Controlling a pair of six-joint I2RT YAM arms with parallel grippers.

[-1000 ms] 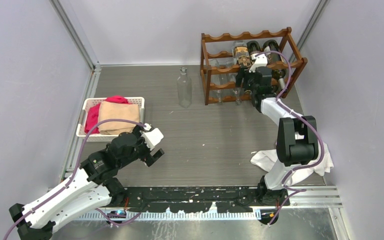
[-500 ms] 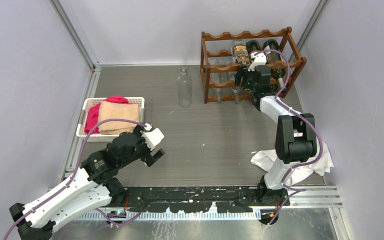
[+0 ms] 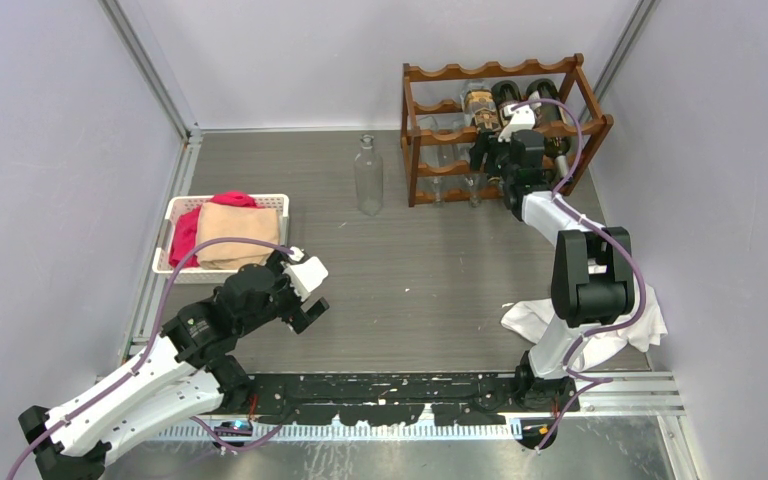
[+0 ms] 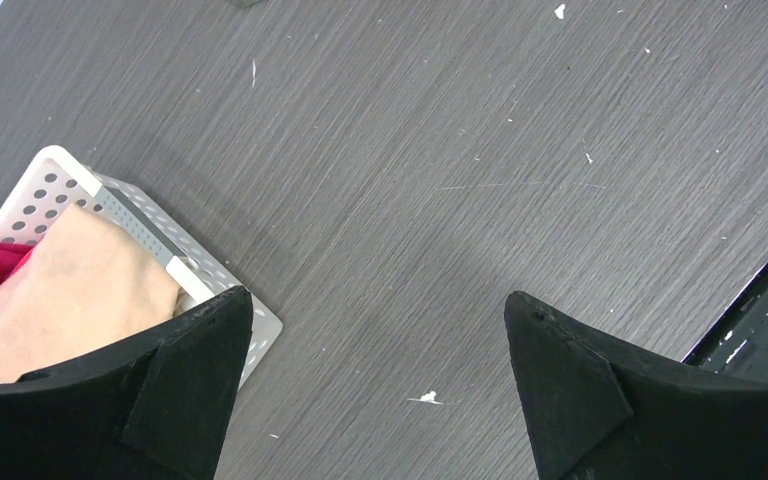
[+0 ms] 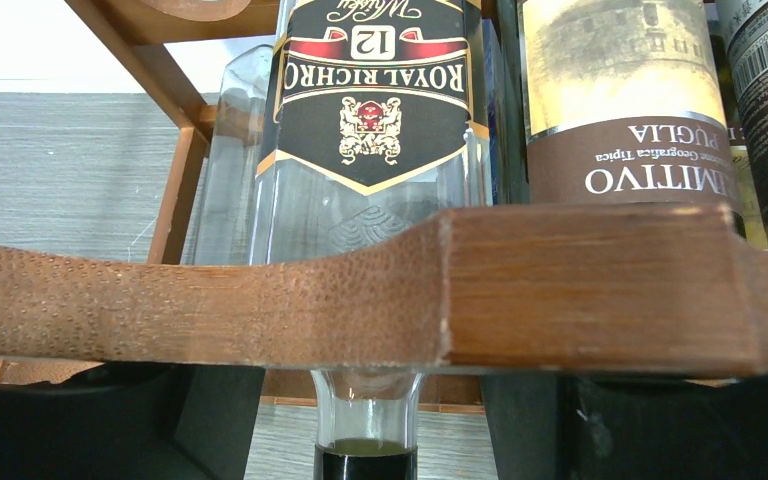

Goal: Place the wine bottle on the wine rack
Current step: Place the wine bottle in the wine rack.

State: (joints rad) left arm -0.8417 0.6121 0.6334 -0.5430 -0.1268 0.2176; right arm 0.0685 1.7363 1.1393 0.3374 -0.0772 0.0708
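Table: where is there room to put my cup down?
The table is bare between the white basket, the clear bottle and the white cloth. It is crowded at the wine rack, where the right tool works.

The clear bottle [image 5: 370, 130] reads "ROYAL RICHRO 12"; its neighbour [image 5: 625, 100], "PUGLIA".

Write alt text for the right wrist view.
A clear bottle with a black and gold label lies in the wooden wine rack, its neck pointing at the camera between the right gripper fingers. Two dark labelled bottles lie beside it.

Grey wood-grain table [image 3: 430, 270], pale lilac walls [image 3: 50, 150] (even light).
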